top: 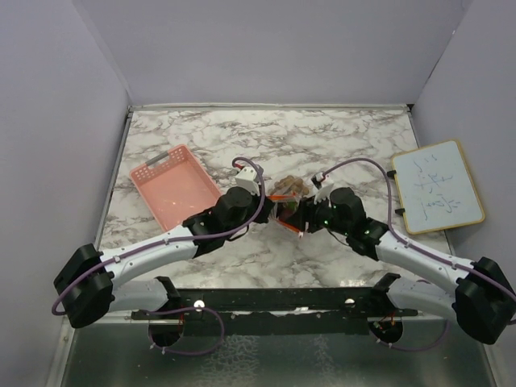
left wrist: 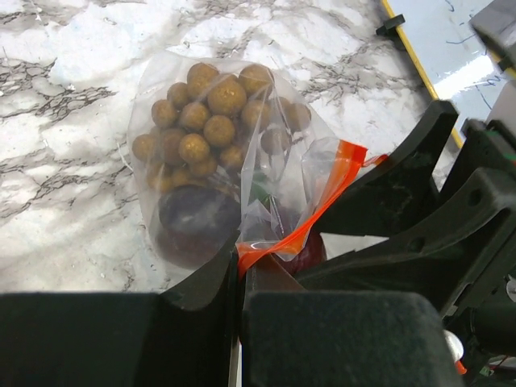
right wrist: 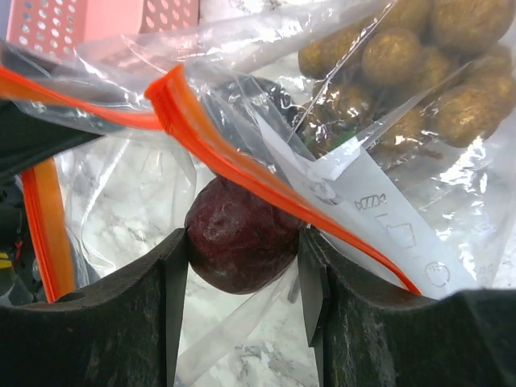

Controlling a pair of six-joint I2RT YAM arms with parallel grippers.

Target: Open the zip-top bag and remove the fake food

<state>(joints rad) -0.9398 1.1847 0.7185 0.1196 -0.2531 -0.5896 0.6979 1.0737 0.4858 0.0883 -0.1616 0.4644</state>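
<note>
Clear zip-top bag [left wrist: 282, 189] at mid-surface [top: 339, 137] between both arms, left jaws shut on its orange zip strip [left wrist: 326, 201], right jaws clasping the maroon fruit [right wrist: 238, 242] at its mouth, brown grape bunch [left wrist: 210, 113] inside, pink basket [top: 177, 193] nearby.

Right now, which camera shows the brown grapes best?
The left wrist view: the whole golden-brown grape bunch shows through the clear zip-top bag. The right wrist view catches only a few of its grapes, cut off at the top corner. The top view shows it only as a tiny brown lump.
</note>
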